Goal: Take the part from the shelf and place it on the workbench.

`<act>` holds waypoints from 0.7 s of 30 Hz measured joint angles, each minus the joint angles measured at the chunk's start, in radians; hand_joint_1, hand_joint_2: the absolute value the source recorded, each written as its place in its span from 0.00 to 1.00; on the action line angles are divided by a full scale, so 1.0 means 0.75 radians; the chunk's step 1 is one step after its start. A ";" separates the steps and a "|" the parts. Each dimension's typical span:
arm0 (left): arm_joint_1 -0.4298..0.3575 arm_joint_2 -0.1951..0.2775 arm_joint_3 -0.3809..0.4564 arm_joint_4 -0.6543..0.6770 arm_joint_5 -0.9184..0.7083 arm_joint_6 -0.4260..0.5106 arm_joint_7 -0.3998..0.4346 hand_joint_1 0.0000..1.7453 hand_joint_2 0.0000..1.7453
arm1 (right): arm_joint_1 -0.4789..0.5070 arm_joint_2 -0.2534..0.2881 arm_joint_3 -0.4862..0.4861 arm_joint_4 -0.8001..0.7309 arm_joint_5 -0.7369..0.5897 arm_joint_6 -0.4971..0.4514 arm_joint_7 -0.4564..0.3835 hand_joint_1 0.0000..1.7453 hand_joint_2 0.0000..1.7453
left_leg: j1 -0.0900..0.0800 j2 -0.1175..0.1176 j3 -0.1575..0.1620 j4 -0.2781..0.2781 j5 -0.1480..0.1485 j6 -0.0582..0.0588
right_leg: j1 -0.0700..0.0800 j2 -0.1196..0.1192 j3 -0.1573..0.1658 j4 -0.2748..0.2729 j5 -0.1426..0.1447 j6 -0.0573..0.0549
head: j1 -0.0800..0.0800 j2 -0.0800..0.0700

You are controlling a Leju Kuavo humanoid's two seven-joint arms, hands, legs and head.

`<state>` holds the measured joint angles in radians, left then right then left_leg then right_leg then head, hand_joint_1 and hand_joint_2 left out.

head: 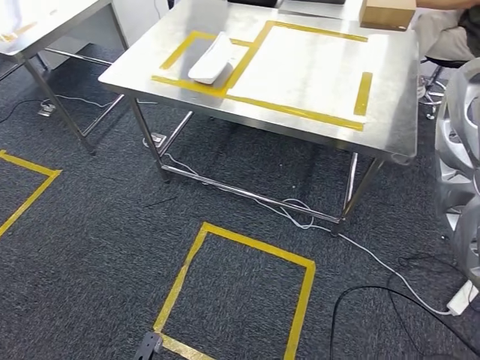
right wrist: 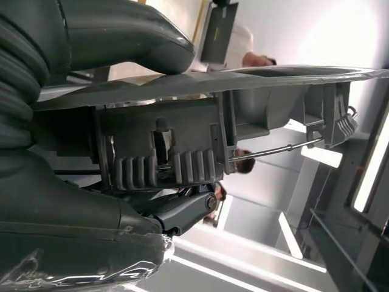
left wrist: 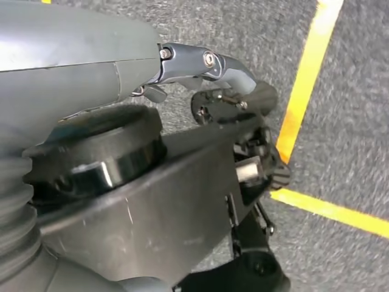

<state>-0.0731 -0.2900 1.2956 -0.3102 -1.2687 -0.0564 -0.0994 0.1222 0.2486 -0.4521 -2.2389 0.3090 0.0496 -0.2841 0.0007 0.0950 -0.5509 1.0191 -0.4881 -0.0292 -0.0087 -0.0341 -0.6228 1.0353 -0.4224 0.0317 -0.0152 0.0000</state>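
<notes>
In the right wrist view my right hand [right wrist: 82, 201] grips a grey moulded plastic part [right wrist: 275, 85], with the thumb [right wrist: 119, 36] on one face and darker fingers [right wrist: 183, 213] under its ribbed side. The same grey part [head: 461, 150] rises at the right edge of the head view, beside the workbench. The steel workbench [head: 391, 112] stands ahead, marked with yellow tape rectangles. A white part [head: 212, 58] lies in the smaller taped box. My left hand [left wrist: 206, 67] hangs over the carpet, holding a dark part.
A cardboard box [head: 388, 13] sits on the bench's far right corner, with a person seated [head: 447, 34] behind it. A second table [head: 34, 22] stands at the far left. White and black cables [head: 367, 251] and a power strip [head: 464, 298] lie near a taped floor square [head: 238, 300].
</notes>
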 joint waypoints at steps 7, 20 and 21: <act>0.007 0.000 0.001 0.000 0.001 -0.003 0.012 0.00 1.00 | 0.005 0.013 -0.015 -0.002 -0.009 0.000 -0.004 1.00 1.00 | 0.005 -0.128 -0.181 0.319 -0.091 -0.007 | -0.008 0.132 0.003 -0.008 0.007 -0.018 | -0.012 0.000; 0.006 -0.005 0.001 0.000 -0.009 0.005 0.043 0.00 1.00 | 0.005 0.020 -0.033 -0.003 -0.004 -0.013 -0.018 1.00 1.00 | 0.018 -0.150 -0.036 -0.014 0.051 0.051 | -0.007 0.055 -0.186 0.357 -0.161 0.054 | 0.006 0.000; 0.007 -0.004 0.001 0.000 -0.011 0.007 0.046 0.00 1.00 | 0.005 0.021 -0.035 -0.003 -0.003 -0.014 -0.016 1.00 1.00 | 0.018 -0.142 -0.035 -0.014 0.050 0.051 | -0.007 0.053 -0.192 0.375 -0.159 0.054 | 0.007 0.000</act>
<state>-0.0675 -0.2928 1.2960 -0.3101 -1.2769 -0.0508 -0.0649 0.1260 0.2641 -0.4782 -2.2409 0.3069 0.0388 -0.2962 0.0144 -0.0116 -0.5772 1.0085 -0.4504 0.0088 -0.0140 0.0054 -0.7667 1.3168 -0.5414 0.0726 -0.0103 0.0000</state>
